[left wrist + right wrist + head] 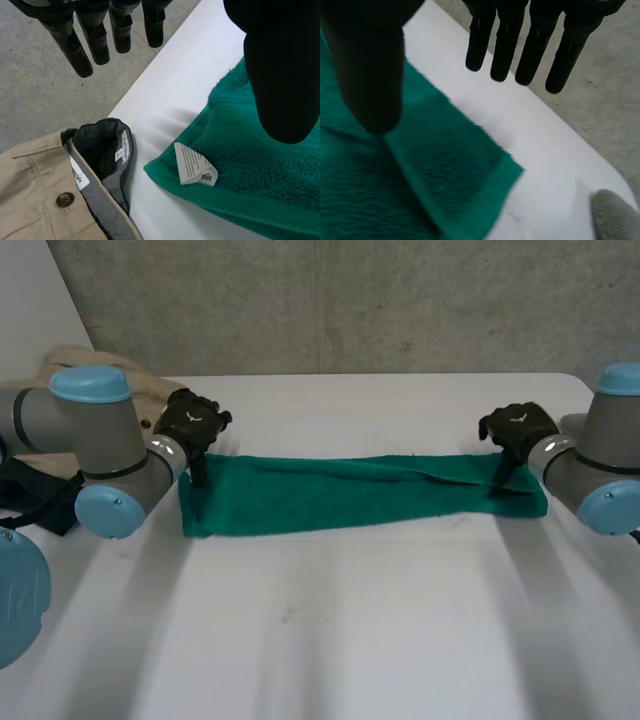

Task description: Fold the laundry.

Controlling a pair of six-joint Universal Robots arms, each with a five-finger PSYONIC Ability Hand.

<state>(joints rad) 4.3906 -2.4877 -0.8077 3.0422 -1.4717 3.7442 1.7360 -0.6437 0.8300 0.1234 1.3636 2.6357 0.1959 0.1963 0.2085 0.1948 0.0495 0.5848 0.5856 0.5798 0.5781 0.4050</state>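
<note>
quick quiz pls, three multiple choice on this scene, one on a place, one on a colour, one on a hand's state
1. Where do the beige trousers lie?
a) past the end of the towel near the left hand
b) on the towel's middle
c) on the floor

2. What colour is the towel?
a) red
b) green
c) grey

3. How are the fingers of the right hand?
a) curled round the towel
b) shut in a fist
c) straight and open

Answers:
1 a: the left wrist view shows them beside the towel's corner with the label.
2 b: it is green in every view.
3 c: the right wrist view shows straight fingers, apart from the thumb, pinching nothing.
</note>
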